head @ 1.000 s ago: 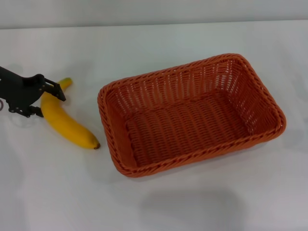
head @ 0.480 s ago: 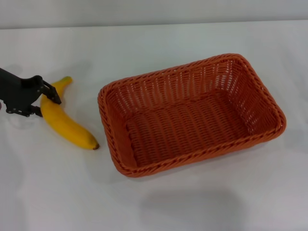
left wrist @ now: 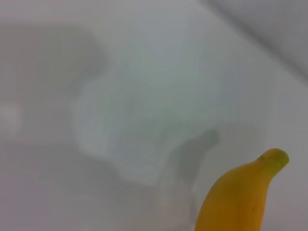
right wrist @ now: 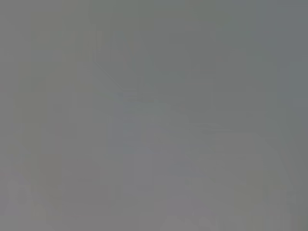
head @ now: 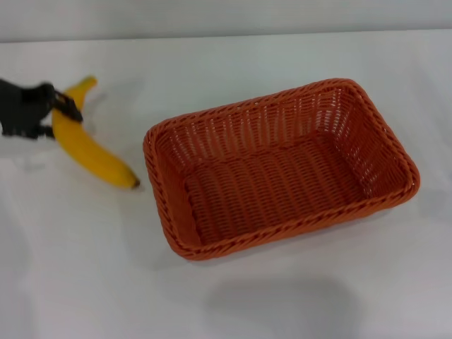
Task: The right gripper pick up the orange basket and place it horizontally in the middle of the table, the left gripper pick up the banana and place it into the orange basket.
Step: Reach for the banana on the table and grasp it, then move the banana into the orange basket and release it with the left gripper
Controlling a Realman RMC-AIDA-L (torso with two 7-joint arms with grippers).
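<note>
From the head view I see one orange basket [head: 279, 168] lying lengthwise near the middle of the table [head: 85, 282], and one banana [head: 88, 145] well to its left, apart from it. The left gripper [head: 58, 114] is pinched on the banana near its stem end, jaws on either side of the fruit. The left wrist view adds only the banana's greenish stem tip [left wrist: 274, 158] over bare table with a shadow beneath. The right wrist view shows plain grey; the right gripper appears in no view.
</note>
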